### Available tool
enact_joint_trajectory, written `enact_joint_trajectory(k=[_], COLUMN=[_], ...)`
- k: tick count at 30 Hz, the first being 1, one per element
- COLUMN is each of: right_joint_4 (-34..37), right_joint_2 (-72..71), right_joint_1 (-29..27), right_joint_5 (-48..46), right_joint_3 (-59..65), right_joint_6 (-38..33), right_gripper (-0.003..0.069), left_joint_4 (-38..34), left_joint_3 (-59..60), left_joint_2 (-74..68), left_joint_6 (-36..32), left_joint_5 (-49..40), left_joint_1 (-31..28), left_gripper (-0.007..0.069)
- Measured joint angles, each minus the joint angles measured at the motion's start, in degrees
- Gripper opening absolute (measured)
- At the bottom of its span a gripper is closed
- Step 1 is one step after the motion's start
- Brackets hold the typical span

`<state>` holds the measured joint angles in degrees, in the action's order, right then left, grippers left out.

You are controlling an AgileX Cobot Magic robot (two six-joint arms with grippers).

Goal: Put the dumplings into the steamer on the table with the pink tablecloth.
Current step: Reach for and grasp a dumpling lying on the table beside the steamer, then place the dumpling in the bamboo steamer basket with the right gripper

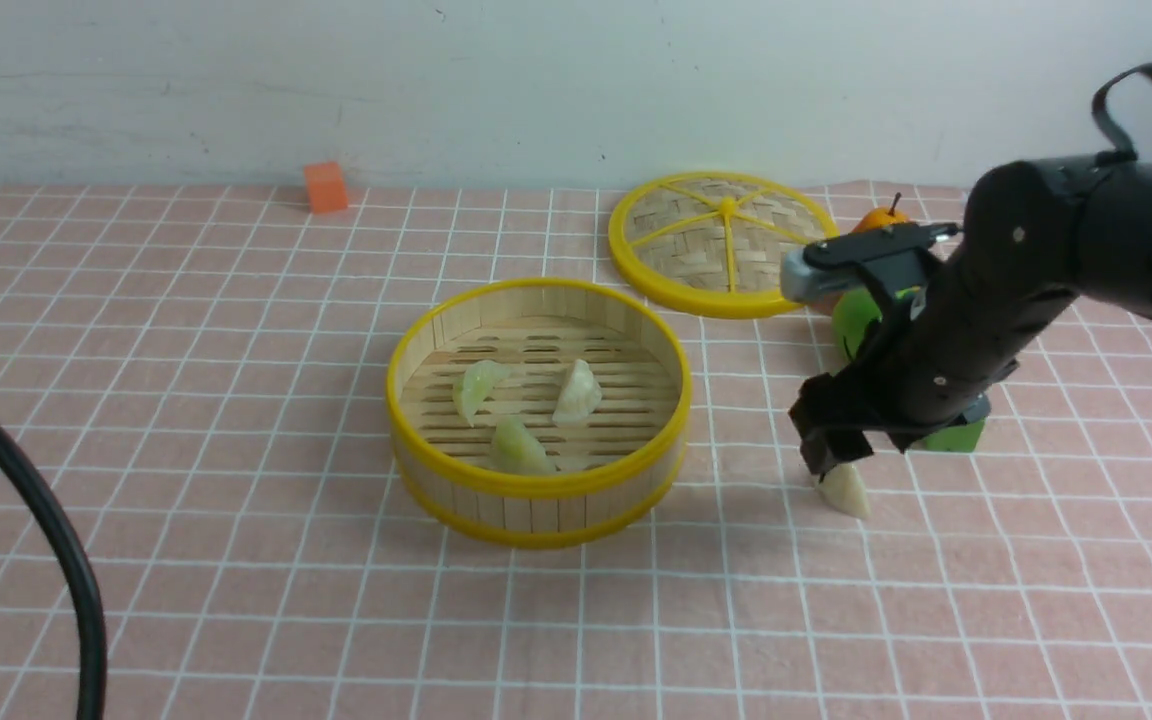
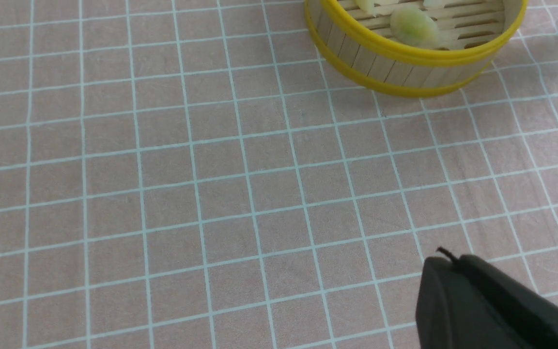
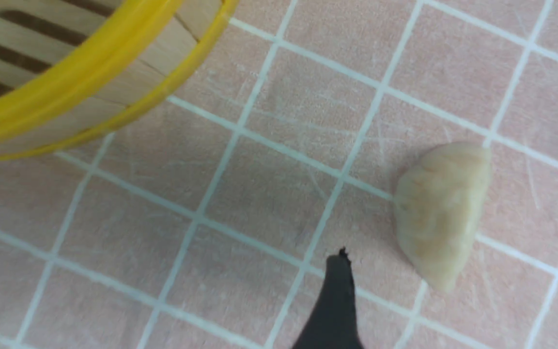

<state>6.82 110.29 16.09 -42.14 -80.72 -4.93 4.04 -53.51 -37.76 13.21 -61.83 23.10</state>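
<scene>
Right gripper (image 1: pixel 833 452): jaws wide apart, either side of the whitish dumpling (image 1: pixel 846 490) on the cloth, lower right of centre.
Steamer (image 1: pixel 536 486): mid-frame on the pink tablecloth (image 1: pixel 236 400), three dumplings (image 1: pixel 577 392) inside.
Left gripper (image 2: pixel 453 286): closed, above the cloth.

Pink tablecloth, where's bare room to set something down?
Free: the stretch left of the steamer, between orange cube and black cable, and the near strip before it. Crowded: its right side, with right pincer, loose dumpling, woven disc.
</scene>
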Motion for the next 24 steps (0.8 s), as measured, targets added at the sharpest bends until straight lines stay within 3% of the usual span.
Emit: enact_joint_trajectory(k=[4, 7, 13, 24], right_joint_4=[-0.32, -0.37, -0.53, -1.42], right_joint_2=[4.75, 6.10, 6.16, 2.16], right_joint_1=[0.00, 0.00, 0.00, 3.09], right_joint_5=[1.33, 2.28, 4.25, -0.78], right_joint_3=[0.04, 0.10, 0.10, -5.22], right_joint_6=[0.00, 0.00, 0.00, 0.00], right_gripper=[0.0558, 0.0497, 0.0223, 0.0218], left_joint_4=[-0.44, -0.44, -0.63, -0.63], left_joint_3=[0.00, 0.00, 0.00, 0.00], left_joint_2=[0.00, 0.00, 0.00, 0.00], left_joint_6=[0.00, 0.00, 0.00, 0.00], left_joint_5=[0.00, 0.00, 0.00, 0.00], left_joint_1=[0.00, 0.00, 0.00, 0.00], left_gripper=[-0.0008, -0.0004, -0.0001, 0.0001])
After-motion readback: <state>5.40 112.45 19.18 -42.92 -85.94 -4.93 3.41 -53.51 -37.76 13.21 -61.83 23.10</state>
